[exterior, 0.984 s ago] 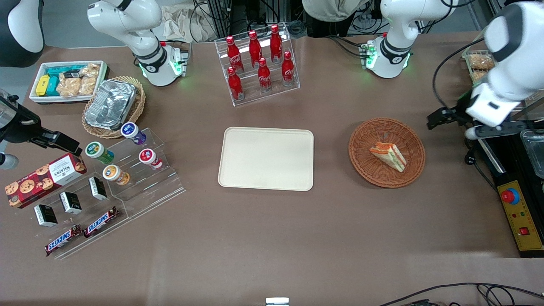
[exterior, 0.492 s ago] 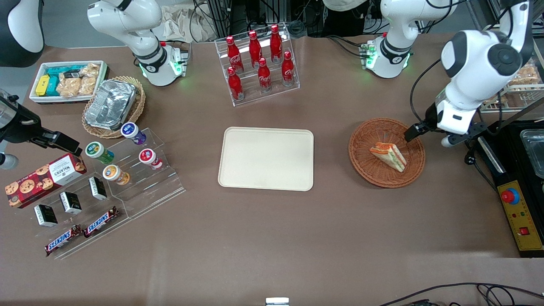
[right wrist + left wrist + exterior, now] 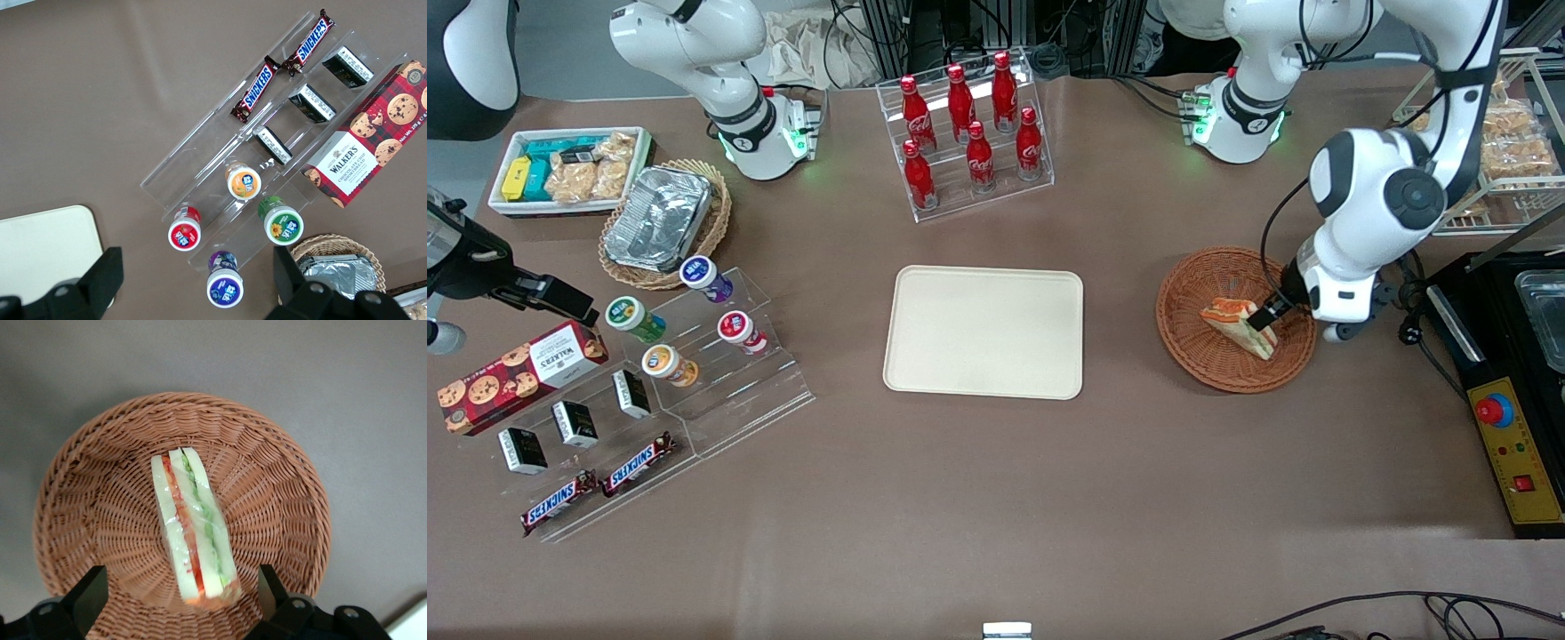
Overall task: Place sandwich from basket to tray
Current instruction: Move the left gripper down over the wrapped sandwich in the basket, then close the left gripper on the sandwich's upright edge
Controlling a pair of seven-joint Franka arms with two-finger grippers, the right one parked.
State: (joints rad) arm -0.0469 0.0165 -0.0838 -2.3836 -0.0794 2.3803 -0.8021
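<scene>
The wrapped wedge sandwich lies in the round reddish-brown wicker basket, layers of pale bread with red and green filling facing up. My left gripper hangs well above the basket, open, with its two black fingers standing apart above the sandwich without touching it. The cream tray lies bare at the table's middle, beside the basket toward the parked arm's end.
A clear rack of red cola bottles stands farther from the front camera than the tray. A black control box with a red button and a wire rack of fried snacks flank the basket at the working arm's end.
The left arm has swung in from the table's end over the basket and come down, but its fingers are still above the sandwich. The sandwich has not moved.
</scene>
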